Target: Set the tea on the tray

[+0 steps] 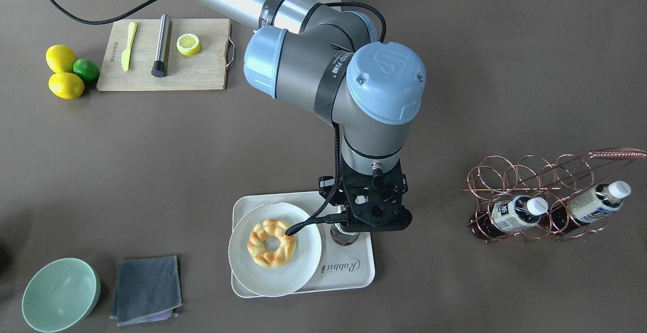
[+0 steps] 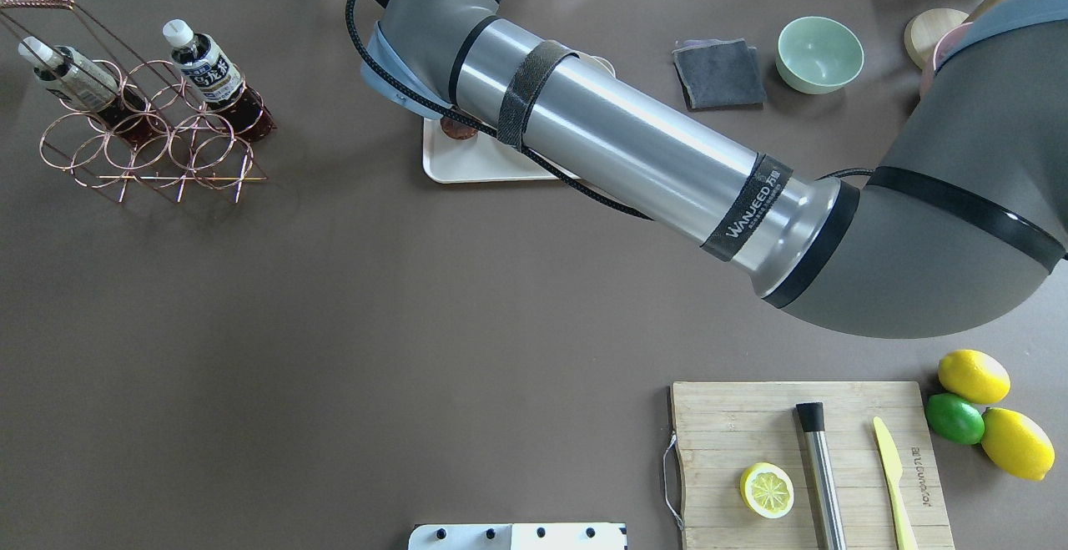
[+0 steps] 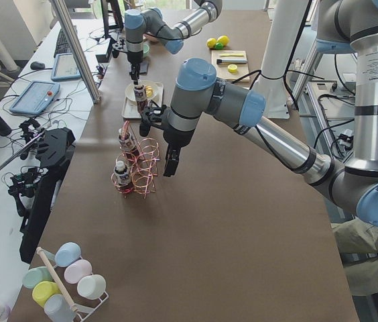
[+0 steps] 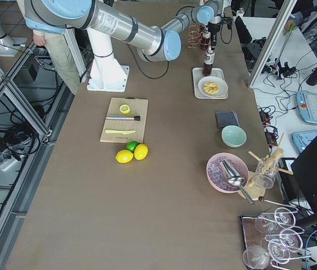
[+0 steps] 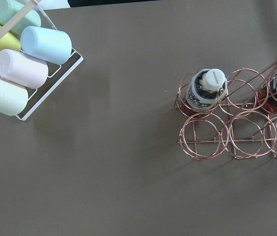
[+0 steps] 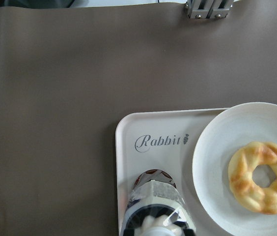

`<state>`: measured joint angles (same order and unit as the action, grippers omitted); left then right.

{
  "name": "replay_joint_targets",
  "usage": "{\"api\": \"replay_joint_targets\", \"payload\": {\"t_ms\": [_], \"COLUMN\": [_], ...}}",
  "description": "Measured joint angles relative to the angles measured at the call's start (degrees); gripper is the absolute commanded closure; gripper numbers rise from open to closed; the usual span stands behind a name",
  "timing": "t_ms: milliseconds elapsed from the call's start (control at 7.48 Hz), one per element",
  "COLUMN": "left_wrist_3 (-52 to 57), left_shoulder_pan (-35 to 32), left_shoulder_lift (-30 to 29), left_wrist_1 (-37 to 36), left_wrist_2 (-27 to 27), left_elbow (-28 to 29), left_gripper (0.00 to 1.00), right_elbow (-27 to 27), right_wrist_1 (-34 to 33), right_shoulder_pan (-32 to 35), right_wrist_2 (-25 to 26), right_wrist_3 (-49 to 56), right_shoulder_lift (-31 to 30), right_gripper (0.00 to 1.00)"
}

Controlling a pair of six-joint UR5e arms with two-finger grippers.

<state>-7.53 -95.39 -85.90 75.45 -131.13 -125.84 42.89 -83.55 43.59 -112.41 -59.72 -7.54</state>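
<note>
On the brown tabletop (image 1: 151, 161), the tea (image 6: 153, 196) stands upright over the bare strip of the tray (image 6: 128, 147) beside the plate (image 6: 217, 162) (contact unclear), directly under the right gripper (image 1: 371, 217), whose fingers are opening around its top. Well apart, the left gripper (image 3: 170, 161) hangs near the rack (image 1: 530, 191); its fingers' state cannot be told.

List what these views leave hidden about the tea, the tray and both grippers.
right gripper: jaws hidden under the wrist mount in the front-facing view, behind the arm overhead.
tea: cap blurred, cut by the right wrist view's bottom edge; contact with the tray unclear.
left gripper: shown only in the left side view.
</note>
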Motion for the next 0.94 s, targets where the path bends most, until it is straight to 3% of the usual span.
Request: {"api": "replay_joint_targets", "payload": {"t_ms": [134,268,401,669,803,936], "left_wrist_3": [0.0,0.0,0.0,0.0,0.1,0.5], "left_shoulder_pan": [0.0,0.0,0.0,0.0,0.0,0.0], "left_shoulder_lift": [0.0,0.0,0.0,0.0,0.2,0.4], "left_wrist_1": [0.0,0.0,0.0,0.1,0.2,0.3], "left_wrist_2": [0.0,0.0,0.0,0.0,0.0,0.0], "left_elbow": [0.0,0.0,0.0,0.1,0.2,0.5], "left_gripper": [0.04,0.04,0.04,0.04,0.04,0.04], "right_elbow": [-0.3,-0.5,-0.5,1.8,6.4,15.9], "right_wrist_1": [0.1,0.2,0.2,-0.4,-2.8,-8.0], "right_shoulder_pan": [0.0,0.0,0.0,1.4,3.5,5.9], "right_wrist_2": [0.0,0.0,0.0,-1.5,-3.8,-6.1], "right_wrist_3": [0.2,0.4,0.7,2.3,4.3,8.4], "right_shoulder_lift": [0.0,0.0,0.1,-0.6,-3.0,-8.5], "right_gripper": [0.28,0.06,0.0,0.0,0.0,0.0]}}
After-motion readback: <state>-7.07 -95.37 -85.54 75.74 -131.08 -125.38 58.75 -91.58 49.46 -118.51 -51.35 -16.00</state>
